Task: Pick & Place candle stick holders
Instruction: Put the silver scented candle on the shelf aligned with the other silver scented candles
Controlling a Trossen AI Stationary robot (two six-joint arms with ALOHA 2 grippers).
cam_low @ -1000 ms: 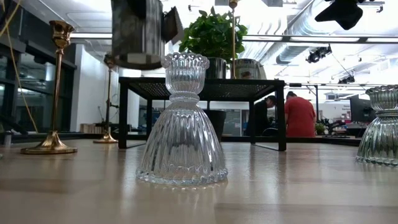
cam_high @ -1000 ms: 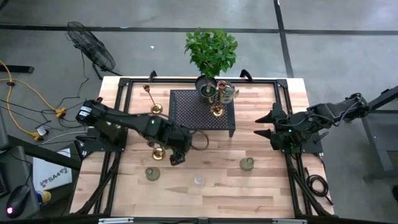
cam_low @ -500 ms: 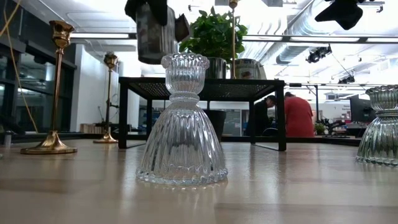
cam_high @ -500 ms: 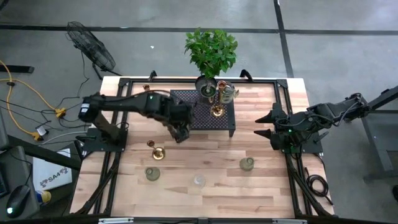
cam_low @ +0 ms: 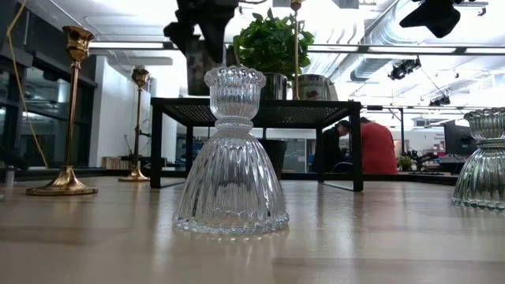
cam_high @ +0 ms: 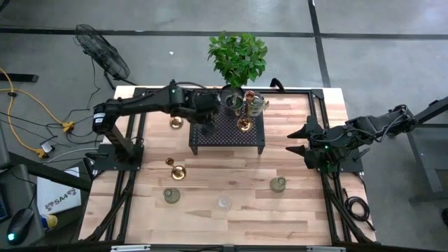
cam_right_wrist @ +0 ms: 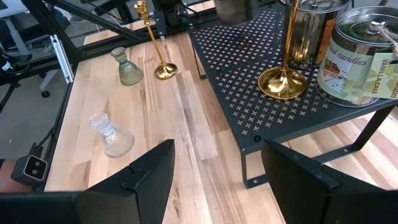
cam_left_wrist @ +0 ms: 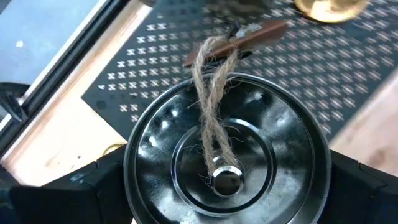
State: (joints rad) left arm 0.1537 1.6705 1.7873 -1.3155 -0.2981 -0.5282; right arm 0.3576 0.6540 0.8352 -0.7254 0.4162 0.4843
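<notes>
High view shows you the left pincer (cam_high: 206, 124) over the black perforated stand (cam_high: 227, 140), near its back left corner. Your left wrist view looks down into a shiny silver holder (cam_left_wrist: 227, 163) with a loop of twine (cam_left_wrist: 214, 118); the two dark fingers (cam_left_wrist: 74, 193) press its sides, so the pincer pinches this holder. It seems to hang just above the mesh, but you cannot tell for sure whether it touches.

Beside the pincer, on the stand, are a brass stick holder (cam_high: 244, 124) and two tins near the potted plant (cam_high: 238, 57). On the worktop (cam_high: 308, 210) in front of the pincer stand another brass holder (cam_high: 177, 171), a greenish holder (cam_high: 171, 196), a clear glass holder (cam_high: 223, 204) and a second greenish holder (cam_high: 278, 184).

The right pincer (cam_high: 292, 141) waits at the right side of the worktop, its fingers spread apart and holding nothing.
</notes>
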